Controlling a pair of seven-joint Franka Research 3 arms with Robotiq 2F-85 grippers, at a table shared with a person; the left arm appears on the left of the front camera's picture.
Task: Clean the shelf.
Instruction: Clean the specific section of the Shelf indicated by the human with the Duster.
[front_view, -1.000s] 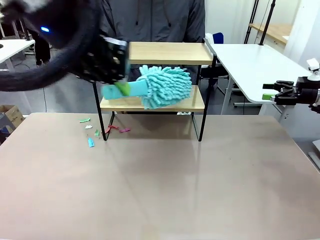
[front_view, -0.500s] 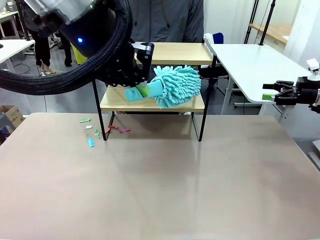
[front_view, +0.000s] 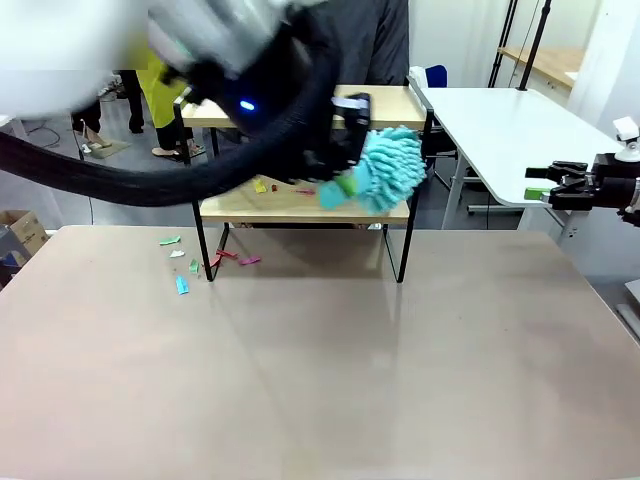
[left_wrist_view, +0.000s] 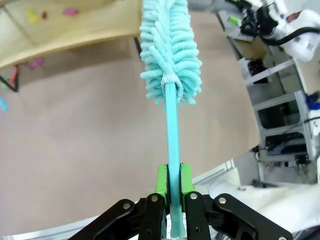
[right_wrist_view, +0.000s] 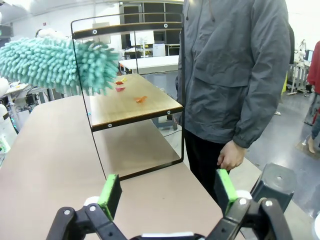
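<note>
Teal duster (front_view: 392, 168) at shelf (front_view: 262, 207), coloured scraps (front_view: 182, 285) on table (front_view: 350, 350), person (right_wrist_view: 235, 75) behind

No legible text or labels anywhere.

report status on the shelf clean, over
Left gripper shut on duster handle, head at right end of shelf's lower board. Right gripper open, off to the side. Coloured scraps on lower board and table. Person close behind shelf.

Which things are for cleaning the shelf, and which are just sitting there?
For the job: shelf, fluffy duster, left gripper shut on its handle, paper scraps on the lower board.
Just there: right gripper, open and holding nothing; white side table; person behind the shelf.
</note>
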